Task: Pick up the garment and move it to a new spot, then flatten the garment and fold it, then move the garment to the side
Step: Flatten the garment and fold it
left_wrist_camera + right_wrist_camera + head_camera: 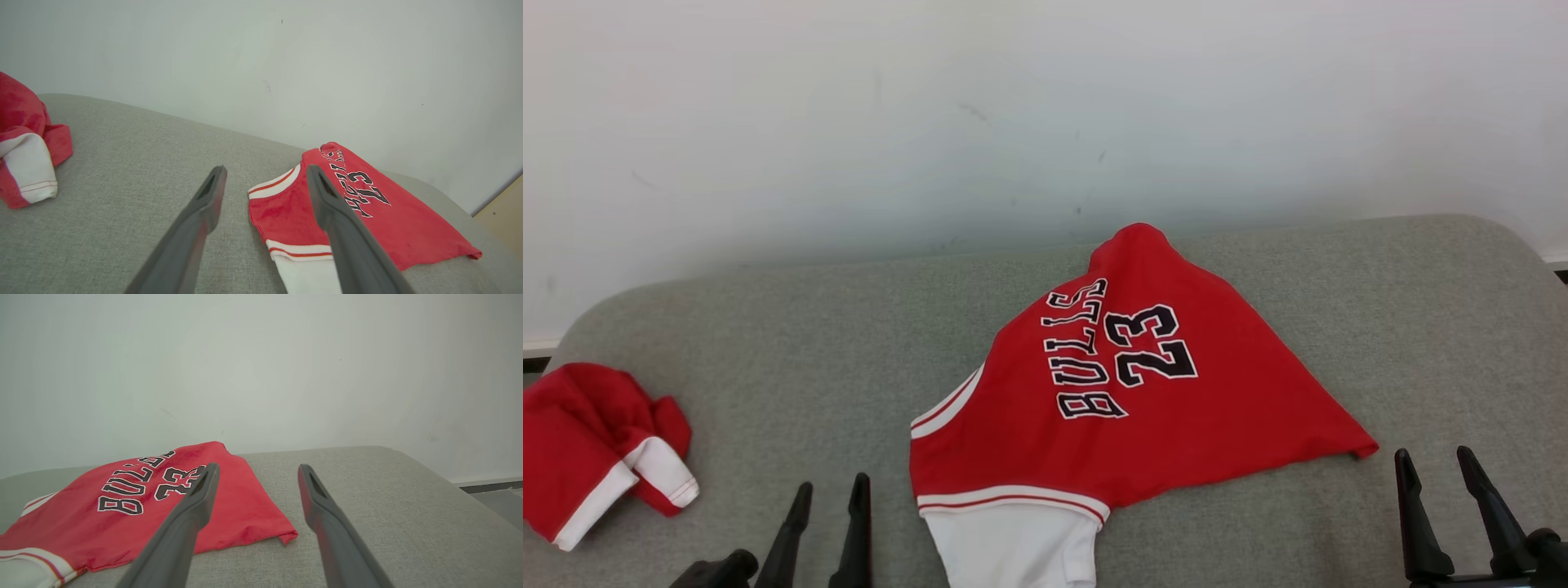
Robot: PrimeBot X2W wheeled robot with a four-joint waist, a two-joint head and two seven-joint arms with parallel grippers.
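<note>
The garment (1168, 425) is a red jersey with "BULLS 23" in black letters and white trim. It lies loosely spread on the grey padded surface (768, 327), with one corner pointing right and its white part at the near edge. My left gripper (832, 483) stands open just left of the garment's near left corner. My right gripper (1432, 453) stands open just right of the right corner. Neither touches the cloth. In the left wrist view the open gripper (266, 168) frames the jersey's (412, 232) striped edge. In the right wrist view the gripper (258, 466) hovers beside the jersey's (81, 531) right corner.
A second crumpled red and white cloth (596, 445) lies at the surface's far left edge, also in the left wrist view (24, 163). A white wall (1045, 122) rises right behind the surface. Bare grey padding stretches to the jersey's right (1421, 327).
</note>
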